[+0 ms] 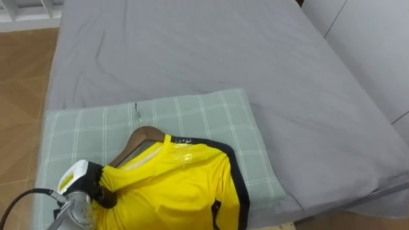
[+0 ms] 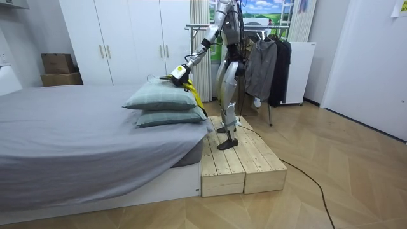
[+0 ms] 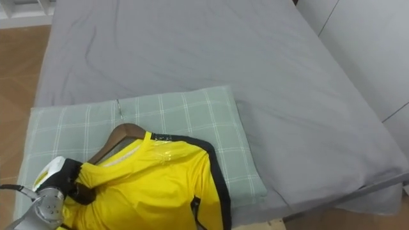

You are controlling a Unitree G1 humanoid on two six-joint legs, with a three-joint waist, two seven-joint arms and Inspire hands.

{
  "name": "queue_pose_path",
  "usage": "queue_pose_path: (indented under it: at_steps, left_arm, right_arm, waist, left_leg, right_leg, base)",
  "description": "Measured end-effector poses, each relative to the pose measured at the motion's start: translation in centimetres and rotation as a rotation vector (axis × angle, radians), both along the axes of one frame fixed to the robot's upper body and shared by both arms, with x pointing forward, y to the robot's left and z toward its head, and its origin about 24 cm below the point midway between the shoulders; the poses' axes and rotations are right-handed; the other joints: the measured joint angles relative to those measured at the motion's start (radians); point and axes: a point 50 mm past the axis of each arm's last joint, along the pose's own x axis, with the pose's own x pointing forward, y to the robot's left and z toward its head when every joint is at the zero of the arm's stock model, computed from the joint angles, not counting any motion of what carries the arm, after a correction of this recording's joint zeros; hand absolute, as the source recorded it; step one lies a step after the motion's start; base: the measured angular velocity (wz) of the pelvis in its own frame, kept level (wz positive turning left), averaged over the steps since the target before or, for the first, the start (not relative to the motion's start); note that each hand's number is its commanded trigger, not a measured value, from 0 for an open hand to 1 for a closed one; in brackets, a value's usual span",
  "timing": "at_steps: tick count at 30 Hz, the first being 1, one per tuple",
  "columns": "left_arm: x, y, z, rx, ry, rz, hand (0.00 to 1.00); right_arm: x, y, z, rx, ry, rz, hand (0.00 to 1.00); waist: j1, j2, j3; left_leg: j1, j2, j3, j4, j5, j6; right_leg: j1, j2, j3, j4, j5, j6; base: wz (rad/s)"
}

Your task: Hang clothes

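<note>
Left hand (image 1: 96,191) comes in at the lower left of the eye views, its dark fingers curled tight on the near shoulder of a yellow shirt (image 1: 172,185). Whether they also hold the hanger's end under the cloth I cannot tell. To the right of the hand the shirt lies flat on a green checked pillow (image 1: 204,118), with a dark stripe running down its right side. A wooden hanger (image 1: 142,137) sits inside the collar, its brown top showing above the neckline and its thin metal hook (image 1: 137,112) lying on the pillow just beyond. The pillow rests at the near end of a bed (image 1: 223,51) covered by a grey sheet that stretches away to the right.

In the room view, white wardrobes (image 2: 127,38) stand at the left behind the bed. The top pillow sits on a second pillow (image 2: 168,117). The robot stands upright on a low wooden platform (image 2: 235,165) beside the bed, with its arm stretched down to the shirt. Behind it, dark clothes (image 2: 264,67) hang on a rack (image 2: 254,27).
</note>
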Motion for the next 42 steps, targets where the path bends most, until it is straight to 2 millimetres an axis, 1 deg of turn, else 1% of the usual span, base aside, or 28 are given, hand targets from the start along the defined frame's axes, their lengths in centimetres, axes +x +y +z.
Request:
queue_pose_path:
  at_steps: [2,6,9,11,12,13,15,17,19,20,21,22,23,25,26,28,30,32,33,34,38,42]
  left_arm:
    - [0.0,-0.2,-0.1,0.001,0.002,-0.007,1.0]
    - [-0.1,-0.5,-0.3,-0.005,0.008,-0.014,1.0]
    - [0.1,-1.0,-0.3,-0.011,-0.004,-0.025,1.0]
    - [0.1,-1.3,-0.4,-0.016,-0.011,-0.029,1.0]
    - [0.1,-1.4,-0.4,-0.015,-0.014,-0.029,1.0]
    - [0.1,-1.5,-0.5,-0.011,-0.022,-0.029,1.0]
    - [0.2,-2.0,-0.4,0.0,-0.043,-0.046,1.0]
    - [0.2,-2.4,-0.2,0.008,-0.087,-0.076,1.0]
    - [0.2,-3.2,0.1,0.006,-0.15,-0.115,1.0]
    - [0.2,-3.4,0.2,0.002,-0.167,-0.121,1.0]
    - [0.2,-3.9,0.4,0.001,-0.202,-0.132,1.0]
    - [0.0,-4.4,0.6,0.003,-0.24,-0.148,1.0]
    - [-0.3,-5.0,0.6,-0.001,-0.272,-0.16,1.0]
    - [-1.1,-5.5,0.3,-0.013,-0.289,-0.169,1.0]
    - [-1.3,-5.6,0.2,-0.016,-0.291,-0.173,1.0]
    - [-1.7,-6.3,0.2,-0.015,-0.304,-0.199,1.0]
    - [-1.8,-6.8,0.3,-0.01,-0.321,-0.211,1.0]
    - [-1.8,-6.9,0.4,0.004,-0.34,-0.212,1.0]
    - [-1.9,-6.8,0.4,0.016,-0.348,-0.211,1.0]
    - [-1.9,-6.8,0.4,0.024,-0.351,-0.213,1.0]
    - [-2.1,-6.7,0.5,0.042,-0.381,-0.201,1.0]
    - [-2.7,-6.4,0.4,0.05,-0.398,-0.183,1.0]
  right_arm:
    - [0.0,0.0,0.0,-0.007,-0.003,-0.001,0.0]
    - [0.1,-0.2,0.0,-0.032,-0.013,-0.001,0.0]
    - [0.1,-0.3,0.1,-0.049,-0.021,0.002,0.0]
    - [0.3,-0.3,0.1,-0.057,-0.033,0.013,0.0]
    - [0.3,-0.4,0.1,-0.064,-0.035,0.02,0.0]
    - [0.3,-0.5,0.1,-0.076,-0.037,0.018,0.0]
    - [0.3,-0.7,0.2,-0.091,-0.046,0.005,0.0]
    - [0.6,-0.8,0.2,-0.107,-0.06,0.0,0.0]
    - [0.8,-0.8,0.3,-0.116,-0.08,0.005,0.0]
    - [0.8,-0.8,0.3,-0.116,-0.084,0.006,0.0]
    - [1.0,-0.8,0.3,-0.122,-0.093,0.008,0.0]
    - [1.1,-0.8,0.3,-0.128,-0.104,0.001,0.0]
    - [1.4,-0.8,0.4,-0.134,-0.118,-0.005,0.0]
    - [1.9,-0.9,0.5,-0.135,-0.144,-0.028,0.0]
    - [2.1,-0.9,0.5,-0.132,-0.153,-0.044,0.0]
    - [2.8,-0.8,0.6,-0.119,-0.176,-0.068,0.0]
    - [3.0,-0.8,0.6,-0.114,-0.178,-0.067,0.0]
    - [3.0,-0.7,0.6,-0.109,-0.178,-0.066,0.0]
    - [2.9,-0.7,0.6,-0.104,-0.176,-0.067,0.0]
    - [2.6,-0.8,0.5,-0.104,-0.166,-0.071,0.0]
    - [2.0,-0.7,0.4,-0.095,-0.152,-0.084,0.0]
    - [1.7,-0.8,0.4,-0.092,-0.151,-0.118,0.0]
  waist:
    - [0.001,0.003,-0.0018]
    - [0.001,0.006,-0.0027]
    - [0.004,0.014,-0.0076]
    - [0.004,0.017,-0.009]
    - [0.002,0.02,-0.0097]
    - [0.003,0.024,-0.0124]
    - [0.004,0.027,-0.0143]
    - [0.012,0.031,-0.0168]
    - [0.032,0.038,-0.0211]
    - [0.034,0.04,-0.0226]
    - [0.043,0.044,-0.0238]
    - [0.056,0.045,-0.0249]
    - [0.059,0.046,-0.0269]
    - [0.059,0.046,-0.0268]
    - [0.059,0.046,-0.0274]
    - [0.083,0.046,-0.0275]
    - [0.087,0.046,-0.0297]
    - [0.09,0.045,-0.0305]
    - [0.097,0.044,-0.0303]
    - [0.099,0.041,-0.0322]
    - [0.114,0.033,-0.035]
    - [0.115,0.024,-0.0385]
  left_leg:
    - [0.01,0.0,0.0,-0.003,0.0,0.0]
    - [0.036,-0.005,-0.001,-0.019,0.0,-0.001]
    - [0.048,-0.011,-0.003,-0.029,0.001,0.0]
    - [0.062,-0.016,-0.002,-0.038,0.002,0.0]
    - [0.073,-0.016,-0.002,-0.04,0.002,0.0]
    - [0.085,-0.016,-0.003,-0.048,0.002,0.0]
    - [0.114,-0.022,-0.003,-0.07,0.004,0.0]
    - [0.135,-0.027,-0.008,-0.075,0.006,0.0]
    - [0.163,-0.033,-0.009,-0.087,0.006,0.001]
    - [0.167,-0.033,-0.01,-0.087,0.006,0.001]
    - [0.174,-0.033,-0.017,-0.087,0.006,0.0]
    - [0.189,-0.037,-0.024,-0.1,0.007,-0.002]
    - [0.205,-0.043,-0.032,-0.119,0.011,-0.007]
    - [0.231,-0.051,-0.038,-0.141,0.021,-0.007]
    - [0.236,-0.051,-0.038,-0.142,0.022,-0.007]
    - [0.25,-0.052,-0.044,-0.143,0.023,-0.009]
    - [0.253,-0.056,-0.058,-0.142,0.023,-0.01]
    - [0.256,-0.059,-0.069,-0.141,0.024,-0.01]
    - [0.261,-0.06,-0.074,-0.14,0.024,-0.01]
    - [0.269,-0.064,-0.081,-0.139,0.024,-0.01]
    - [0.289,-0.066,-0.085,-0.139,0.024,-0.01]
    - [0.301,-0.067,-0.087,-0.139,0.024,-0.01]
  right_leg:
    - [0.013,0.001,0.0,-0.013,0.0,0.0]
    - [0.046,0.001,0.0,-0.032,0.003,0.002]
    - [0.063,-0.001,0.0,-0.05,0.005,0.005]
    - [0.078,-0.005,-0.002,-0.054,0.006,0.006]
    - [0.097,-0.006,-0.007,-0.071,0.009,0.007]
    - [0.119,-0.005,-0.014,-0.091,0.016,0.007]
    - [0.156,-0.008,-0.025,-0.122,0.025,0.007]
    - [0.182,-0.011,-0.028,-0.139,0.029,0.009]
    - [0.211,-0.014,-0.03,-0.149,0.031,0.011]
    - [0.218,-0.015,-0.036,-0.157,0.033,0.011]
    - [0.229,-0.015,-0.051,-0.168,0.037,0.01]
    - [0.244,-0.015,-0.056,-0.178,0.038,0.01]
    - [0.26,-0.018,-0.066,-0.188,0.038,0.01]
    - [0.285,-0.023,-0.08,-0.197,0.038,0.01]
    - [0.292,-0.023,-0.082,-0.201,0.038,0.01]
    - [0.315,-0.021,-0.085,-0.213,0.038,0.01]
    - [0.331,-0.02,-0.098,-0.226,0.039,0.008]
    - [0.341,-0.02,-0.108,-0.227,0.039,0.008]
    - [0.351,-0.02,-0.111,-0.231,0.039,0.008]
    - [0.367,-0.02,-0.116,-0.243,0.039,0.008]
    - [0.389,-0.021,-0.119,-0.245,0.039,0.009]
    - [0.409,-0.021,-0.122,-0.256,0.039,0.008]
  base:
    - [0.0]
    - [0.04]
    - [0.04]
    - [0.02]
    - [0.07]
    - [0.09]
    - [0.12]
    - [0.05]
    - [0.02]
    - [0.12]
    - [0.13]
    - [0.18]
    - [0.18]
    - [0.19]
    - [0.09]
    - [0.06]
    - [0.21]
    - [0.18]
    - [0.13]
    - [0.13]
    - [0.03]
    - [0.0]
